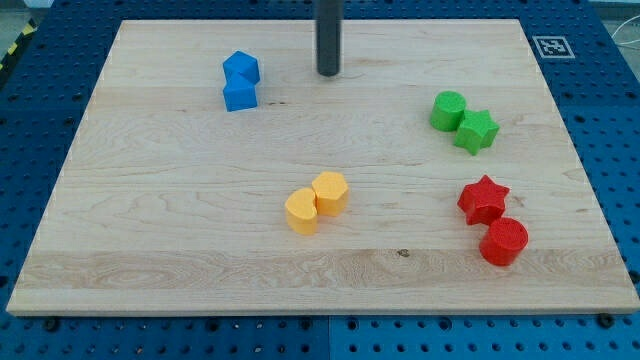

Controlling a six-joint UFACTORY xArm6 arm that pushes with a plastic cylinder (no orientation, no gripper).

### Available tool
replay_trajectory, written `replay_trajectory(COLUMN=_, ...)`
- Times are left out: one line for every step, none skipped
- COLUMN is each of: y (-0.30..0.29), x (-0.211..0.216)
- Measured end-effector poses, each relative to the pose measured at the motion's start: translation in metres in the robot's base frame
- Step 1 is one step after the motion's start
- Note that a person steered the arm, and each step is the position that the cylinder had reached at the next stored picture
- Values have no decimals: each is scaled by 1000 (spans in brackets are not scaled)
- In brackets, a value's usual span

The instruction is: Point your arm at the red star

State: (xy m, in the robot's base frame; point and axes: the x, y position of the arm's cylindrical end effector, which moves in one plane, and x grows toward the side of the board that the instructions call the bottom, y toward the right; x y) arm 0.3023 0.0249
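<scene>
While my tip [328, 74] stands near the view's top edge of the desk [180, 230], about at centre, it touches no block. No fingers exist on this rig: the arm ends in a plain dark rod, so nothing is open, closed or held.

Nearest to the tip: two blue blocks to its left, a blue block of faceted shape [242, 67] and a blue cube-like block [239, 94], touching each other, one above the other in the view. Clear bare wood between tip and pair.

Centre of desk, below the tip: yellow hexagonal block [330, 192] and an orange-yellow rounded block [301, 212], touching.

View's right, upper: green cylinder [448, 110] and green star [477, 131], touching.

View's right, lower: red star [483, 199], with red cylinder [503, 241] just below it and touching or nearly so. The star is well apart from the tip, diagonally across the desk.

Count: 2 blue, 2 yellow, 2 green, 2 red; 8 blocks total, 1 rod.

Handling judgement: the red star looks like a small rigid plastic piece, light, hard, not fragile, likely to slide easily on the smooth wood. No hold is possible; only contact by the tip. Its points would make it rotate if struck off-centre, and the red cylinder behind would be shoved too. For pointing, approach from the view's upper left and stop just short of the star.
</scene>
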Motion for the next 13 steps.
replay_trajectory(y=8, x=39)
replay_trajectory(y=8, x=52)
replay_trajectory(y=13, x=64)
replay_trajectory(y=30, x=108)
replay_trajectory(y=31, x=119)
replay_trajectory(y=29, x=120)
replay_trajectory(y=42, x=135)
replay_trajectory(y=52, x=153)
replay_trajectory(y=54, x=161)
replay_trajectory(y=66, x=212)
replay_trajectory(y=81, x=229)
replay_trajectory(y=100, x=229)
replay_trajectory(y=110, x=235)
